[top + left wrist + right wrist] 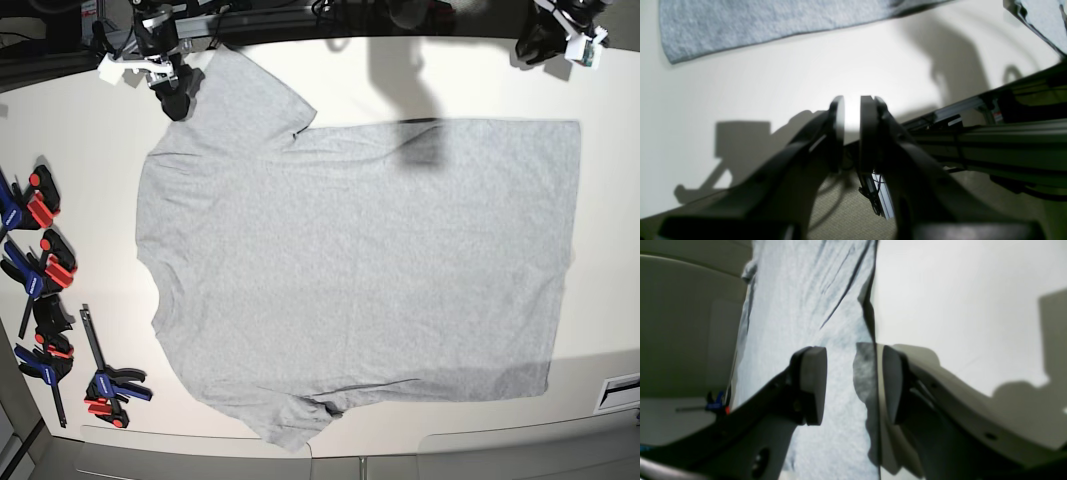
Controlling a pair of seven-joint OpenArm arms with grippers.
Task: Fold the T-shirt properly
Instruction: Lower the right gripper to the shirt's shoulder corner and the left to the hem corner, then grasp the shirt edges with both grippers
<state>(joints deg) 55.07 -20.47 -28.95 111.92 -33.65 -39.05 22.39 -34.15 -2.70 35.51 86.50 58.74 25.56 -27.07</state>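
The large light heather-grey cotton T-shirt (360,270) lies spread flat on the white counter (90,180), no fold made (all folding remains). The left gripper (851,110) is nearly closed and empty; the right gripper (853,383) stands apart over a sleeve edge.

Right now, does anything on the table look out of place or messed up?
Nothing stands out. The T-shirt lies spread flat with only light wrinkles near the sleeves, and the clamps sit apart from it along the table edge.
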